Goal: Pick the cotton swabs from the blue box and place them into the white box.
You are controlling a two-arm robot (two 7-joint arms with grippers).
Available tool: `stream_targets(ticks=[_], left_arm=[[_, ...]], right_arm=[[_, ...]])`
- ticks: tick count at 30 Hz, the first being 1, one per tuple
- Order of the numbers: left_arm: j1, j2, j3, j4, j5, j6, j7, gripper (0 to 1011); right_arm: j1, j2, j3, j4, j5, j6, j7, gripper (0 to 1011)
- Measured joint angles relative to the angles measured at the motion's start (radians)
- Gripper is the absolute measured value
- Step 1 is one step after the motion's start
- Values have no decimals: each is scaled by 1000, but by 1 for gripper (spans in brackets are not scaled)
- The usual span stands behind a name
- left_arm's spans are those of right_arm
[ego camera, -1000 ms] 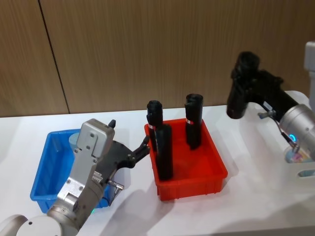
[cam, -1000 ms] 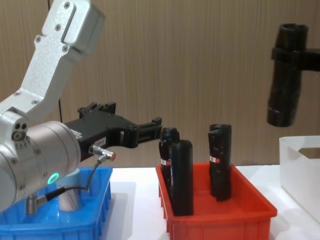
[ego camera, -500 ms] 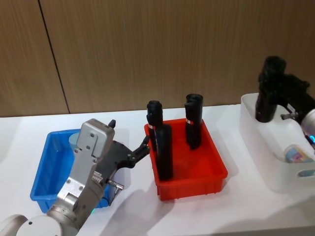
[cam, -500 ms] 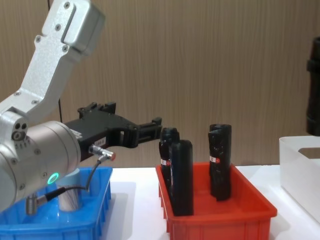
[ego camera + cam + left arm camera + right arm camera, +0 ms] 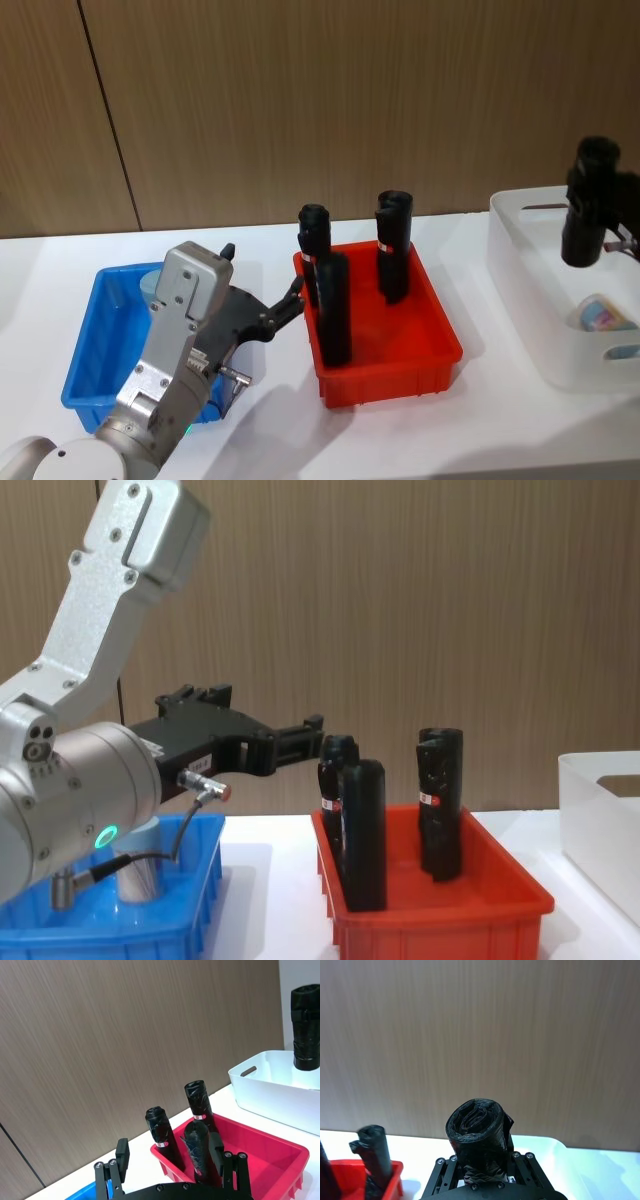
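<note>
Right gripper [image 5: 583,225] over translucent white plastic box [image 5: 530,300], jaws clamped on black cylindrical roll [image 5: 585,205]. Clear cotton swab jar [image 5: 600,313] lying inside white box; another jar [image 5: 138,872] in bright blue ribbed box [image 5: 85,350]. Left gripper [image 5: 290,298] left of red bin [image 5: 440,345], jaws wide open, holding nothing.

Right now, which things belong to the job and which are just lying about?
Job: blue box, with a cotton swabs jar in it; white box, holding another jar; left gripper, open near the blue box.
Extras: red bin; three black rolls standing in it; a fourth in the right gripper, above the white box.
</note>
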Motion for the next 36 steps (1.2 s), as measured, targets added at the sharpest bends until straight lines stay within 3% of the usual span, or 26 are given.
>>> stream_targets(ticks=[12, 16, 31, 36], left_arm=[[0, 0, 0, 0, 0, 0, 0, 1004], [0, 0, 0, 0, 0, 0, 0, 1004], [0, 0, 0, 0, 0, 0, 0, 1004], [0, 0, 0, 0, 0, 0, 0, 1004]], right_arm=[[23, 5, 13, 82, 8, 2, -1, 429], [28, 5, 16, 100, 10, 2, 3, 581], [30, 9, 27, 124, 20, -8, 18, 1001], [28, 11, 29, 125, 23, -12, 23, 1001]])
